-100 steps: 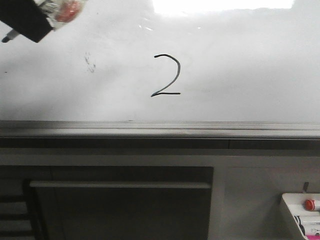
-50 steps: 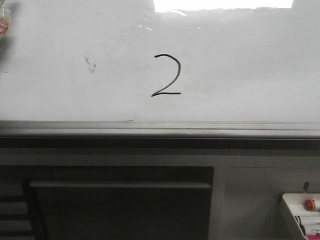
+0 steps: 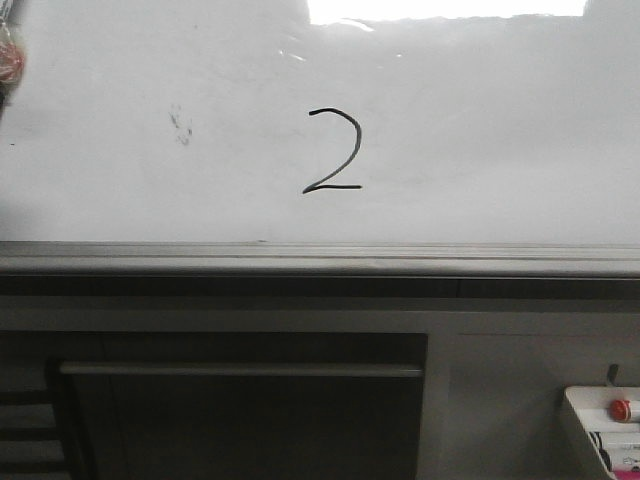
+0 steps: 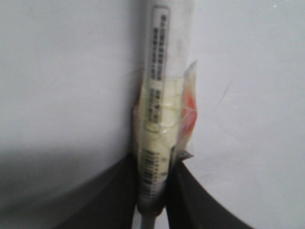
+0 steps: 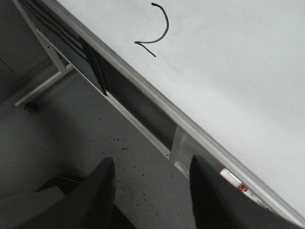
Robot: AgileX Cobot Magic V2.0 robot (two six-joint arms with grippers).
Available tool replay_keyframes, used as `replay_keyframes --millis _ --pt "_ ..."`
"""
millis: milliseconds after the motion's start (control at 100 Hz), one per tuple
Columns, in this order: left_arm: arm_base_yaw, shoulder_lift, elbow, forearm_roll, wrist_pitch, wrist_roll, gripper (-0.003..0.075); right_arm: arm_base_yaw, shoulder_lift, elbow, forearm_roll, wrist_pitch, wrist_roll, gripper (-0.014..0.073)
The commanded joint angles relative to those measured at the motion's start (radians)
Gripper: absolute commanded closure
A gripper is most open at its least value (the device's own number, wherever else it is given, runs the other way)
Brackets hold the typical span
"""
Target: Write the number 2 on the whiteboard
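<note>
1. One digit stands finished on the whiteboard (image 3: 480, 130): the number 2 (image 3: 333, 151), a thin black stroke with a curved top and flat base, sits about midway across in the upper half of the front view, well above the grey lower rail (image 3: 320, 258).
2. A second ago the left arm with its marker filled the upper left corner of the front view; now only a sliver of it, with a spot of red, shows at the far left edge. It has drawn away from the board face near the digit.
3. The left gripper (image 4: 151, 191) is clamped on the marker (image 4: 159, 95), which is wrapped in yellowish tape with a scrap of red on one side. In the left wrist view its barrel runs up from between the dark fingers (image 4: 190, 200) against white board, and a short, thin dark line lies just right of it.
4. The right gripper (image 5: 150, 191) hangs with its two dark fingers (image 5: 97, 195) spread and nothing between them. Its camera looks down past the rail at the speckled floor (image 5: 138, 186), with the 2 at the upper middle of that view.
5. I judge the writing done: the stroke looks complete from hook to base, and the pen has lifted off.
6. A few small dark specks (image 3: 181, 125) sit to the left of the digit, well apart from it; they are smudges, not part of the numeral.
</note>
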Motion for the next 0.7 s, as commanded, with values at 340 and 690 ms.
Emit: replay_keyframes --millis 340,690 --pt "0.104 -0.176 -0.028 0.036 0.216 -0.011 0.0293 -0.193 -0.018 0.081 -0.115 -0.137 0.274 0.0273" --pt "0.139 -0.383 -0.078 0.545 0.467 -0.463 0.0364 -0.372 -0.146 0.116 -0.121 -0.093 0.317 0.0335"
